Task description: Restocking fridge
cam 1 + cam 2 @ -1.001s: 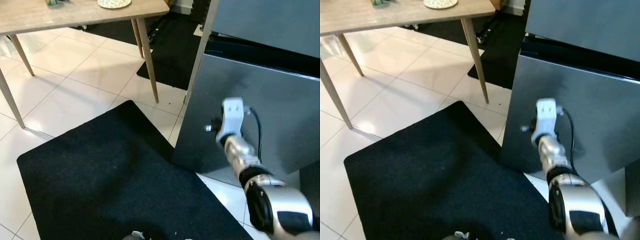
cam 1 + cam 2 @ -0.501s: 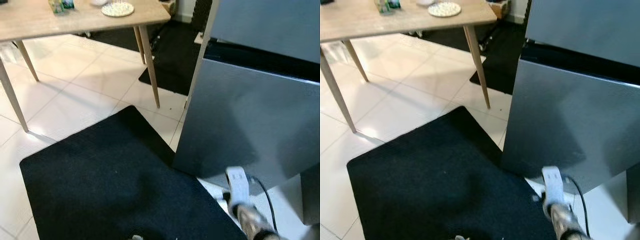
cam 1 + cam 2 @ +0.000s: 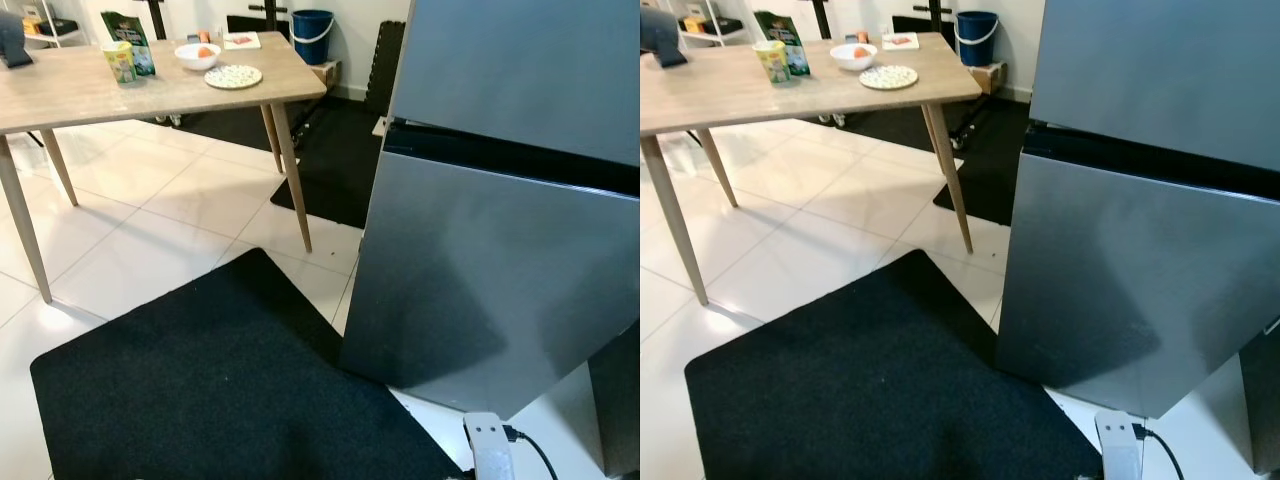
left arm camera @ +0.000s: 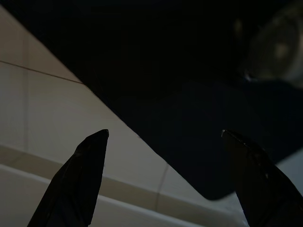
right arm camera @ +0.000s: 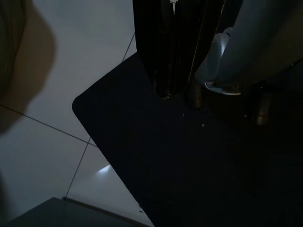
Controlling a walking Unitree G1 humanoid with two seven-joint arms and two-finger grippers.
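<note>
Right gripper hangs low over the mat, fingers pressed together, holding nothing. Left gripper hangs over the mat's edge, fingers spread, empty. Fridge stands just beside the mat, doors shut. Table is beyond the mat with bowl, plate, cup.

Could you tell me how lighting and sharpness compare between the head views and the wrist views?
Left and right eye views: bright and sharp, with a soft shadow on the grey steel fridge door. Left wrist view: very dark, the left claw open over the black floor mat. Right wrist view: dim, the right claw shut.
</note>
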